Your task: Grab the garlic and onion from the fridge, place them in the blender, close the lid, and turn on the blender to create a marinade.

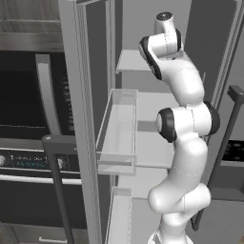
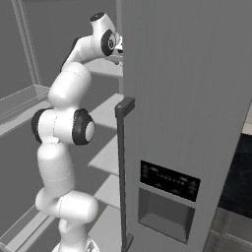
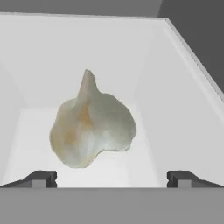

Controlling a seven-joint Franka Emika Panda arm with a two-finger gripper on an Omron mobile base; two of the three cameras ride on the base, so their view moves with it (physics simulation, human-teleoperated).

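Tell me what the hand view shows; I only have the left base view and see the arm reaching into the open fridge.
Observer: A garlic bulb lies on a white shelf straight ahead of the hand, its pointed tip up in the frame.
Operator: Are the fingers on it?
Observer: No. The fingers stand wide open, one at each side of the bulb and short of it, touching nothing.
Operator: Any onion beside it?
Observer: None in that frame; white walls enclose the garlic behind and to the sides.
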